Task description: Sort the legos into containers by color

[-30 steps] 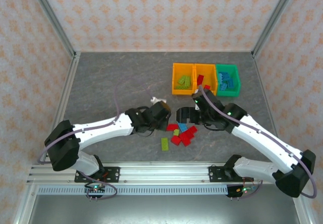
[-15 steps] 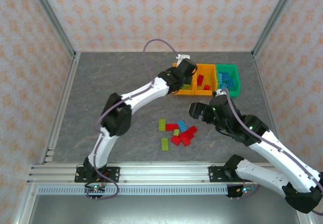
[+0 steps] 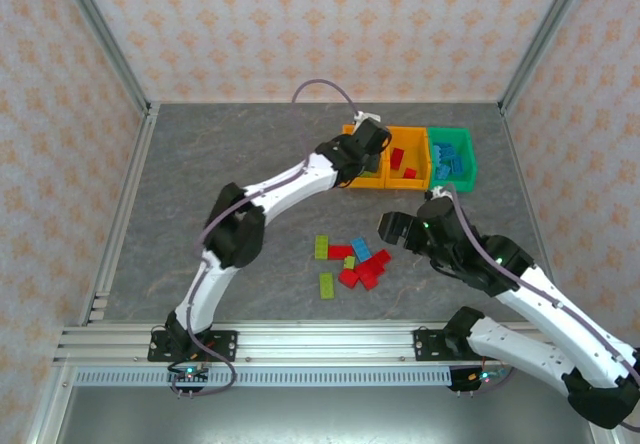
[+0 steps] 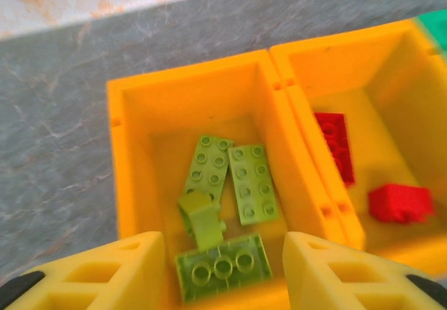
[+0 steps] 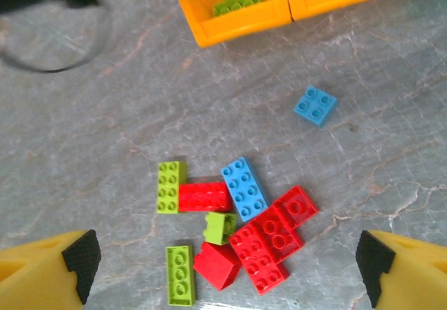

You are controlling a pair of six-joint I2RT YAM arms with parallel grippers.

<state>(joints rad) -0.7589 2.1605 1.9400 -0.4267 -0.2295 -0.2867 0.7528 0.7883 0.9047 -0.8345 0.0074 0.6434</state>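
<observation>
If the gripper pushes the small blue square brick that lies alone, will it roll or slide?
Likely slide, not roll: the blue square brick lies flat, studs up. Probably stiff and light, being small moulded plastic.

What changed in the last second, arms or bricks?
The left gripper swung from the pile of loose red, blue and lime lego bricks up to the left orange plastic bin and hangs open over the lime green bricks inside. The right gripper backed off the pile toward the right, open. The middle orange bin, the green bin and the visible loose bricks stayed put.
</observation>
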